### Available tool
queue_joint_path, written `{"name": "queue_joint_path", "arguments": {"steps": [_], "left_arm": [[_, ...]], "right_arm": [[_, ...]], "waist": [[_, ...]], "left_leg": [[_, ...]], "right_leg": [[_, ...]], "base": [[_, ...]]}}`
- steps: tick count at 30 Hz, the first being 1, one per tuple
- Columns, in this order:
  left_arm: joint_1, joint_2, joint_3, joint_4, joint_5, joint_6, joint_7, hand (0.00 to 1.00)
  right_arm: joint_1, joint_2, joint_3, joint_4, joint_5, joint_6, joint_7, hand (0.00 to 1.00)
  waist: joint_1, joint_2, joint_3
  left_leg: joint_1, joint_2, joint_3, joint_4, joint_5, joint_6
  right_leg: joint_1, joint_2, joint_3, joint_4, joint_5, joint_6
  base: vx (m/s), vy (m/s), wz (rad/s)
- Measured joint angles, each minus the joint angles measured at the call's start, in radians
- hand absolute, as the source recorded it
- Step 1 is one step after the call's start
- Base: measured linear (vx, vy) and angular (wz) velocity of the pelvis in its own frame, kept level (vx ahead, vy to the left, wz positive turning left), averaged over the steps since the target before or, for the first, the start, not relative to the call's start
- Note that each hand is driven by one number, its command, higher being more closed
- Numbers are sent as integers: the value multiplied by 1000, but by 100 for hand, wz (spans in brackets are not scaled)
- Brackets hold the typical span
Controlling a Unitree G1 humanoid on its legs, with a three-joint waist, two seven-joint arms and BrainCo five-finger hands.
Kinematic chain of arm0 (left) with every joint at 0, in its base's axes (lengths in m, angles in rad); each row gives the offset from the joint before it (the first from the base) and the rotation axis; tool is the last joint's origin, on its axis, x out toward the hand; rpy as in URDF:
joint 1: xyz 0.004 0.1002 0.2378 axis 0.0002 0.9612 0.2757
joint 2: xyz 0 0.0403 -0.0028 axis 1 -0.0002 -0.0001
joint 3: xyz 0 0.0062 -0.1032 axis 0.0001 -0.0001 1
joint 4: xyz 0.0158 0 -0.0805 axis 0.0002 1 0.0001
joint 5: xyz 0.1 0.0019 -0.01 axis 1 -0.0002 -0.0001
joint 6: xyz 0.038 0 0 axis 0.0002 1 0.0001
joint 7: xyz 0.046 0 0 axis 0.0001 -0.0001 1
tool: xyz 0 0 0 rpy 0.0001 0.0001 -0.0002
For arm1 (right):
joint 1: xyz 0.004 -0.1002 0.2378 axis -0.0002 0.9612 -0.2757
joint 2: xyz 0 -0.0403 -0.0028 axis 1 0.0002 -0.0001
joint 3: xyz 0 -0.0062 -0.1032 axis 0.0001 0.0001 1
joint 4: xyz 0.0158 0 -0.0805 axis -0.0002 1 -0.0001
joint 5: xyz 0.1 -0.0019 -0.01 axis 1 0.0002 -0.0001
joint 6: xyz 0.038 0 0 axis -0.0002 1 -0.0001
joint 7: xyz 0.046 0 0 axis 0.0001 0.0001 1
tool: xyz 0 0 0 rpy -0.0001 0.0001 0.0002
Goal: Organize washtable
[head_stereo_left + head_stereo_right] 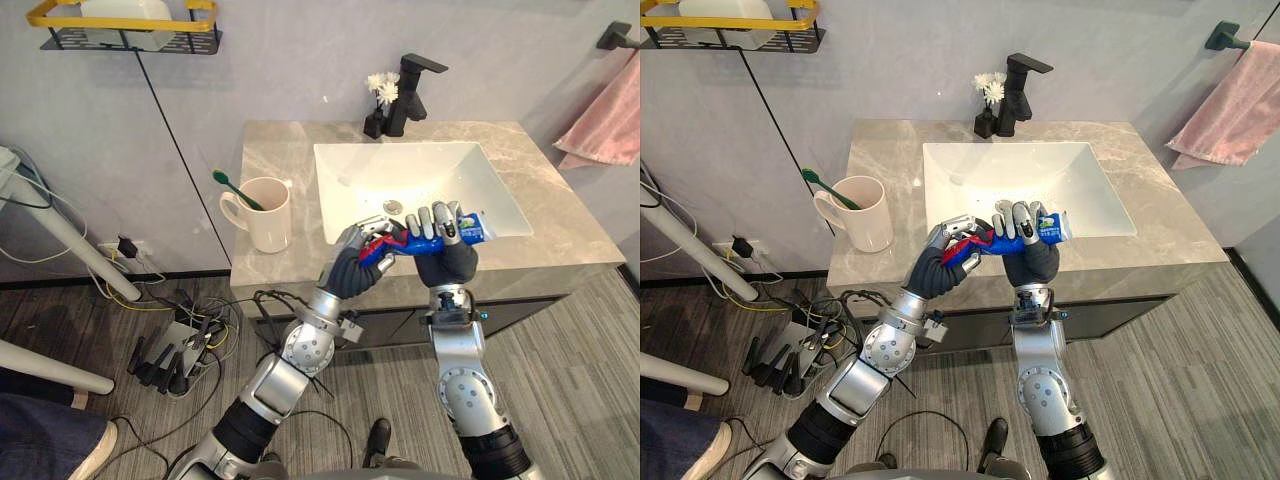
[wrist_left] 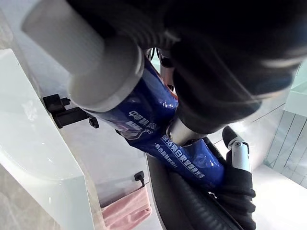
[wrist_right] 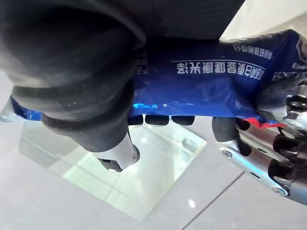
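Note:
A blue and red toothpaste tube (image 1: 432,240) is held level over the front edge of the white sink (image 1: 340,200). My left hand (image 1: 358,262) grips its red cap end, fingers curled round it. My right hand (image 1: 446,248) is curled round the tube's middle and flat end. The tube's blue body (image 3: 201,86) and its white cap (image 2: 81,62) show close up in the wrist views. A cream mug (image 1: 264,214) with a green toothbrush (image 1: 236,189) in it stands on the marble counter (image 1: 560,220), left of the sink.
A black tap (image 1: 412,92) and a small black vase of white flowers (image 1: 380,100) stand behind the sink. A pink towel (image 1: 605,120) hangs at the right wall. A black and yellow wall shelf (image 1: 125,28) is at top left. Cables and a power strip (image 1: 175,345) lie on the floor.

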Motion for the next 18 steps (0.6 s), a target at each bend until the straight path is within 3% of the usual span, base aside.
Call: {"name": "queue_joint_path", "arguments": {"steps": [18], "left_arm": [[31, -2, 53, 36, -11, 5, 22, 0]], "right_arm": [[-3, 55, -95, 3, -183, -13, -90, 100]], "waist": [[0, 0, 0]], "left_leg": [[12, -4, -8, -4, 1, 0]], "right_leg": [[15, -4, -9, 0, 0, 0]], "base": [[0, 0, 1]]}}
